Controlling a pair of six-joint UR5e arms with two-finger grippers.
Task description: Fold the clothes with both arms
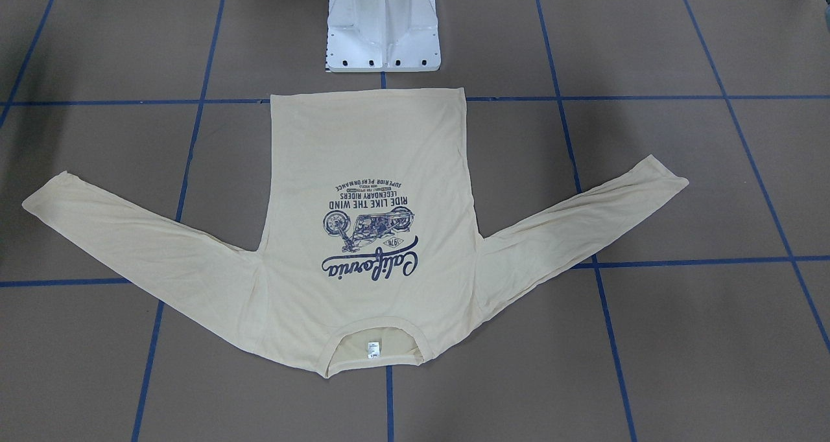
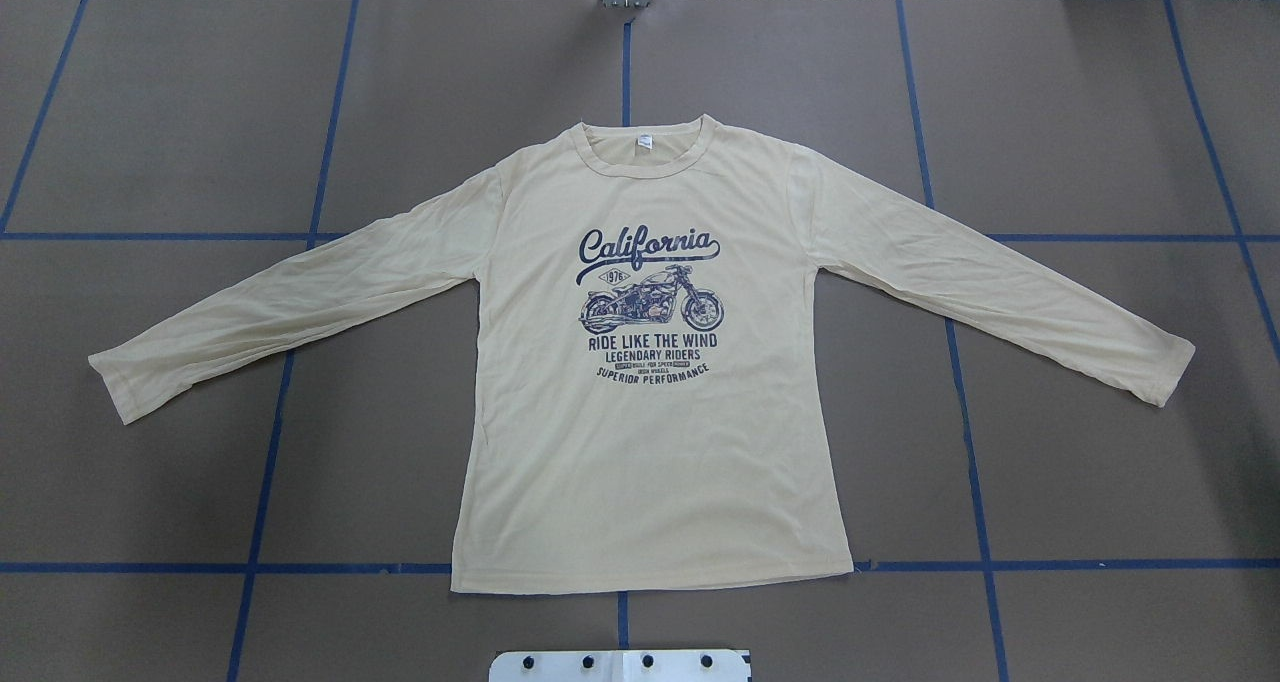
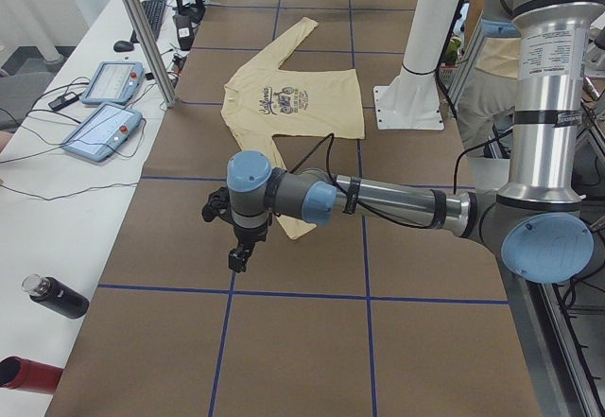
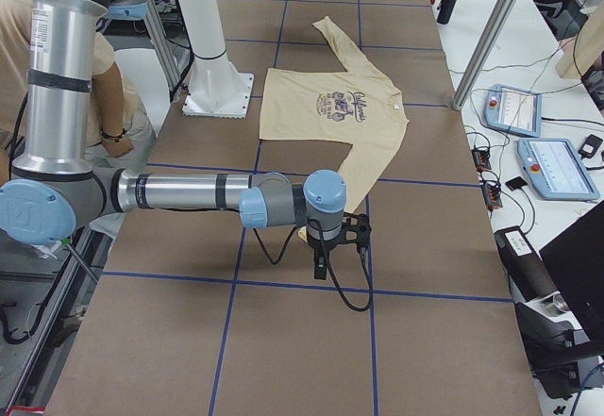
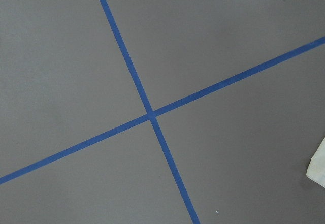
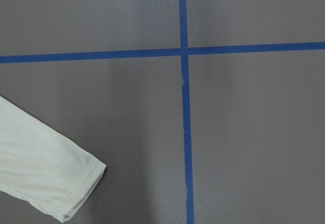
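The pale cream-yellow long-sleeved T-shirt lies flat and face up on the brown table, sleeves spread out to both sides, navy "California" motorcycle print on the chest. It also shows in the front view with the neckline nearest the camera. My left gripper hangs over the table just past the left cuff. My right gripper hangs just past the right cuff. Both grippers show only in the side views, so I cannot tell whether they are open or shut. Neither touches the shirt.
The white pedestal base stands just behind the shirt's hem. Blue tape lines grid the table. A side bench holds teach pendants, bottles and a metal post. A person stands behind the robot.
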